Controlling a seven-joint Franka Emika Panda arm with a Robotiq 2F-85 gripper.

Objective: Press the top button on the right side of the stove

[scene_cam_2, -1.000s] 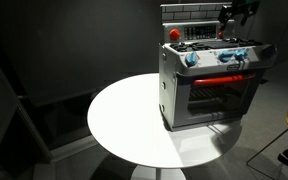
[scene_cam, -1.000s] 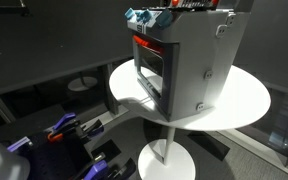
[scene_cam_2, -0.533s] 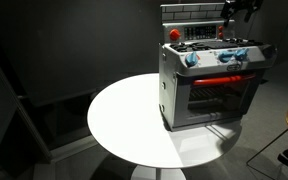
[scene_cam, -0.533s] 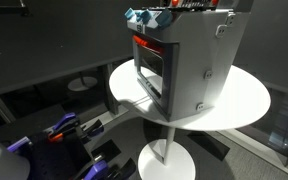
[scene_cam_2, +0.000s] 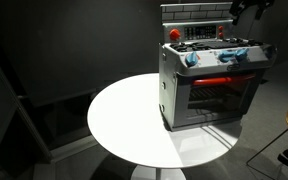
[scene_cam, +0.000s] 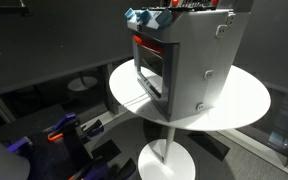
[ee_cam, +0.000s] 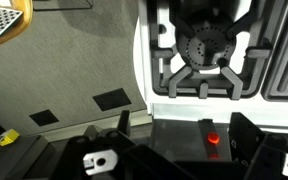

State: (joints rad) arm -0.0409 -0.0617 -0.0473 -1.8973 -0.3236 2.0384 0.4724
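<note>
Resting place: the stove (scene_cam_2: 209,85) stands upright on the round white worktop (scene_cam_2: 124,120), close to its right-hand edge in an exterior view; the near-left part of the worktop is bare.
Stove front: dark oven window (scene_cam_2: 222,102) under a red-orange strip (scene_cam_2: 222,80), with blue knobs (scene_cam_2: 192,59) above.
Stove top: the wrist view looks down on a black burner grate (ee_cam: 206,55) and a small red spot (ee_cam: 214,141).
Gripper: the gripper (scene_cam_2: 250,9) hangs above the stove's back corner, touching nothing; in the wrist view its jaws stand apart and empty.

End effector (scene_cam_2: 250,9) half beyond top edge
</note>
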